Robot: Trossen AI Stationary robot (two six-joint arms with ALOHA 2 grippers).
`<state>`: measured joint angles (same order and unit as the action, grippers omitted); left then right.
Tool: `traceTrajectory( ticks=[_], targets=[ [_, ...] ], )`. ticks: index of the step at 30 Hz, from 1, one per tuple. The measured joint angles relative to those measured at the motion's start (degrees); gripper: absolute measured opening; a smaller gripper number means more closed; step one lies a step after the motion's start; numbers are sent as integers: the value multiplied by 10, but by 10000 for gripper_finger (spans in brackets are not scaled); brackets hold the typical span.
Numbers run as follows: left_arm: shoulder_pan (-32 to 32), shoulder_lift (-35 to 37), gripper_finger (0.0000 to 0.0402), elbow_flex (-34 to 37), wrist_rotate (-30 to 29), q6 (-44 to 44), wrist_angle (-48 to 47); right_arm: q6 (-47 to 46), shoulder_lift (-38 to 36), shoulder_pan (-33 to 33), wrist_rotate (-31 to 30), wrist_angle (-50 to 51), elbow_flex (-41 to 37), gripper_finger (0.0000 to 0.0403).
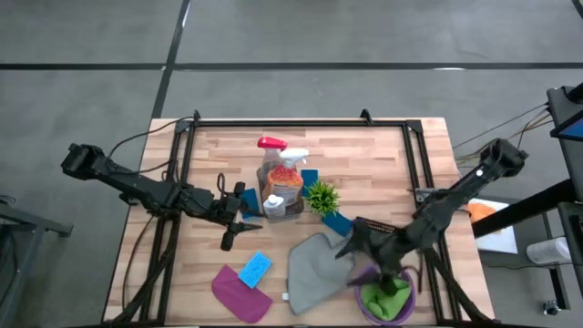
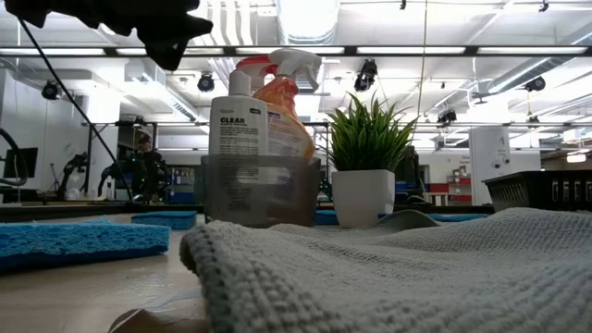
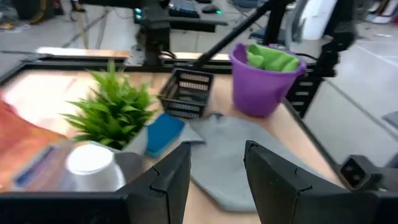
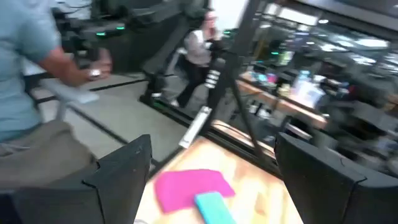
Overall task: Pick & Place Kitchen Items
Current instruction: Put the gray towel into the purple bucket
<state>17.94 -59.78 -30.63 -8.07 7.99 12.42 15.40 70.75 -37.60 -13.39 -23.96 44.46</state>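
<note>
Left gripper [image 1: 239,221] hangs part open and empty beside the clear container [image 1: 278,208]. Right gripper [image 1: 357,244], jaws wide, empty, hangs over the grey cloth [image 1: 314,269]. We read "CLEAR" on the white-labelled bottle [image 2: 236,116] in the low view only. Left wrist view shows the green cloth [image 3: 268,58] in the purple bucket [image 3: 258,90]. Magenta cloth [image 1: 239,290] lies by the blue sponge [image 1: 254,269].

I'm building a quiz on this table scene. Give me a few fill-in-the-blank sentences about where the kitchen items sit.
1. The green cloth sits inside a ____ bucket.
2. The blue sponge lies partly on the ____ cloth.
3. The clear spray bottle has a ____ trigger.
4. The small plant stands beside the ____ spray bottle.

Missing words: purple; magenta; red; orange
</note>
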Motion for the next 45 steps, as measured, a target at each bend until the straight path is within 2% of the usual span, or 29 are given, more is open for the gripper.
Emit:
traceTrajectory(
  ticks=[4, 9, 13, 18, 23, 26, 31, 36, 45],
  targets=[
    [9, -31, 155, -5, 13, 27, 18, -19, -76, -5, -58, -6, -68, 333],
    [27, -104, 155, -45, 14, 61, 18, -33, -129, -5, -87, -4, -119, 333],
    [39, -165, 155, -99, 37, 76, 1, -33, -142, -5, -99, -4, -128, 333],
    [47, -229, 155, -186, 43, 114, -89, -30, -141, -5, -99, -3, -128, 333],
    [58, -308, 159, -278, 43, 116, -146, -31, -138, -6, -99, 6, -128, 333],
    [66, -356, 178, -327, 43, 112, -183, -31, -135, -6, -99, 7, -127, 333],
    [66, -421, 236, -403, 43, 105, -266, -32, -135, -6, -99, 7, -127, 333],
    [61, -473, 283, -438, 77, 105, -286, -34, -136, -6, -100, 6, -127, 333],
    [48, -553, 299, -459, 86, 117, -269, -36, -136, -6, -102, 4, -126, 333]
  ],
)
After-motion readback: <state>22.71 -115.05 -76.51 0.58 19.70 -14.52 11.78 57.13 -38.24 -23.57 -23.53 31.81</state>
